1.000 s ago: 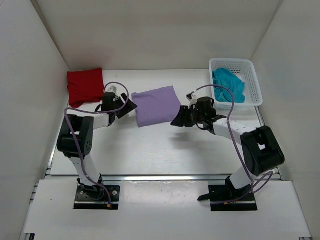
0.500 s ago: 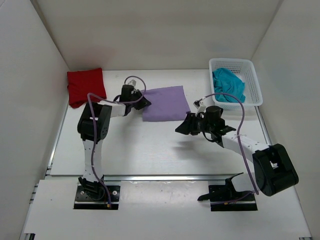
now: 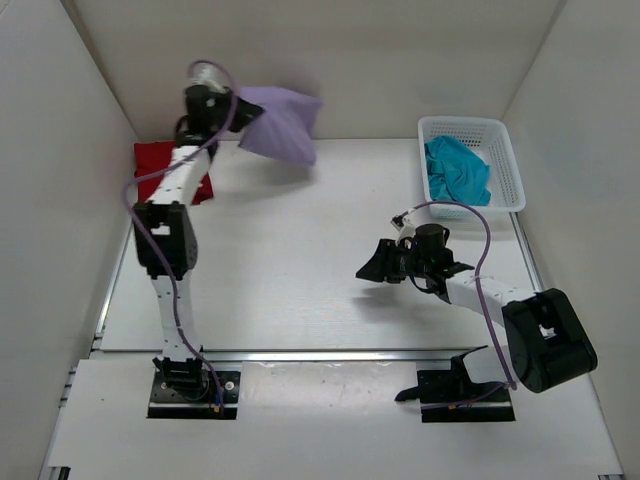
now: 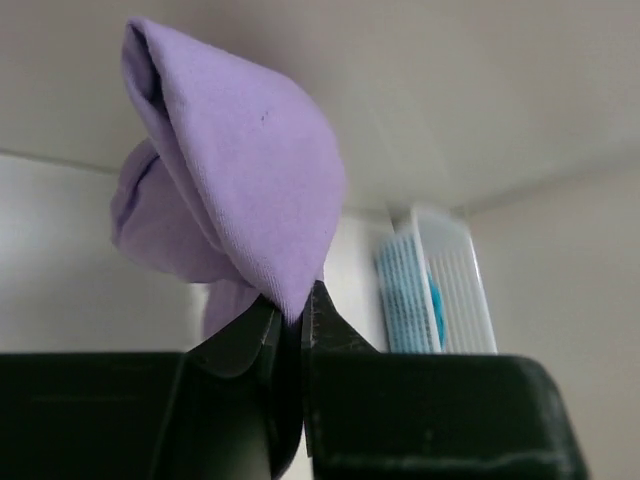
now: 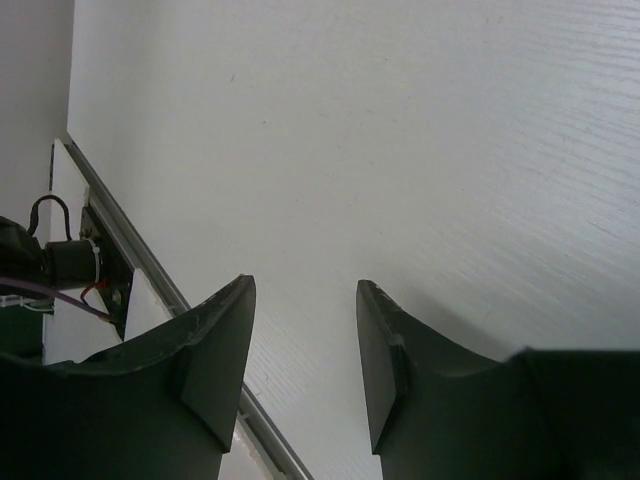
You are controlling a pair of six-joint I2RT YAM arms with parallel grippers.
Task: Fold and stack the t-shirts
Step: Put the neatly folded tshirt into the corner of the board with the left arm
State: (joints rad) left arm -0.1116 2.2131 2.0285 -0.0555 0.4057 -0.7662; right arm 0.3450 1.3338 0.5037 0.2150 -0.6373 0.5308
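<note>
- White counter (image 3: 290, 290), back left: the red shirt (image 3: 148, 165) lies folded.
- Left tool (image 4: 290, 312) has pinched shut on the folded lavender shirt (image 3: 285, 125) and swung it up off the counter, likely headed for the red one.
- Right tool (image 5: 305, 300) hangs open, empty; the teal shirt (image 3: 458, 172) waits in the basket (image 3: 510, 160).

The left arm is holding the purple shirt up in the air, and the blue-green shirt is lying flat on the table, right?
Not quite. The left end effector does hold the purple shirt up in the air, but the blue-green shirt sits bunched inside the white basket, not flat on the table. The top external view shows it.
</note>
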